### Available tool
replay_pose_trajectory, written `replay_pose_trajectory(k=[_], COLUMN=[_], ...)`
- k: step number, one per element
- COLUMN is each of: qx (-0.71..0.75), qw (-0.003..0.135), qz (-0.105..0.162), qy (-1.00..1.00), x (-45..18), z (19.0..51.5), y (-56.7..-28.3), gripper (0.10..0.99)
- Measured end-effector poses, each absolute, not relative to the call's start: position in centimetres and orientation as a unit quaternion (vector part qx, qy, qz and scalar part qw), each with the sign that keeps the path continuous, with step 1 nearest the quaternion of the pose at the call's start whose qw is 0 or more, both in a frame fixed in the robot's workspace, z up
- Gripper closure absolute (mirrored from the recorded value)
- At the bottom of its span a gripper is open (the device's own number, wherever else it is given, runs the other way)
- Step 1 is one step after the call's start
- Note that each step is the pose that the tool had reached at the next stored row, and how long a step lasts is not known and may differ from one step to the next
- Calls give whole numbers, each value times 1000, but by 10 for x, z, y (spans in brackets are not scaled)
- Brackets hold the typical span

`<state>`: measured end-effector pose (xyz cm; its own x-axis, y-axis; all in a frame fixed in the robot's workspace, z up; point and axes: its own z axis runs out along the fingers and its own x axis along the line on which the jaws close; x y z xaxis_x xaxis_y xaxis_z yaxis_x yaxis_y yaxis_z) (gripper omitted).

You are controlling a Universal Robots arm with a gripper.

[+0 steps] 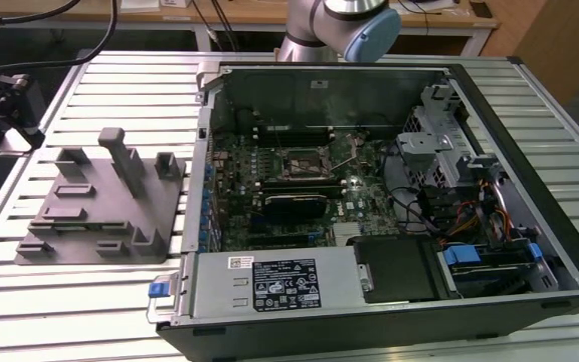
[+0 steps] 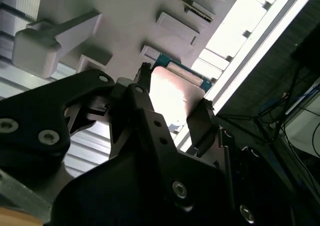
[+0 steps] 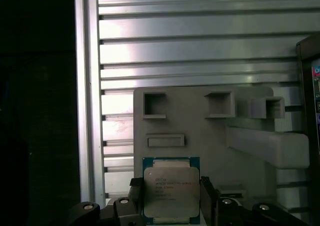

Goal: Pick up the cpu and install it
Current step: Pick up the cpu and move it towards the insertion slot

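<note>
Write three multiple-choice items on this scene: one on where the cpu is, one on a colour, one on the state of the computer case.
1. Where is the cpu? A) between the fingers B) on the floor C) on a shelf
2. What colour is the fixture? A) red B) grey C) yellow
3. The computer case is: A) open B) closed C) wrapped
Key: 1 A, the fingers clamp its two edges in the first wrist view. 2 B, it is plain grey. 3 A, its motherboard lies bare.
</note>
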<state>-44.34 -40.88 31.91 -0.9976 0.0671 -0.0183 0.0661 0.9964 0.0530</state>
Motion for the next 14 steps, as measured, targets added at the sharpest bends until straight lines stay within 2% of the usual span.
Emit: replay_pose_trajectory(k=[14], qx=[33], qw=[10], qz=[26], qy=[999], x=[-443], z=[334], y=[-409], gripper=[545])
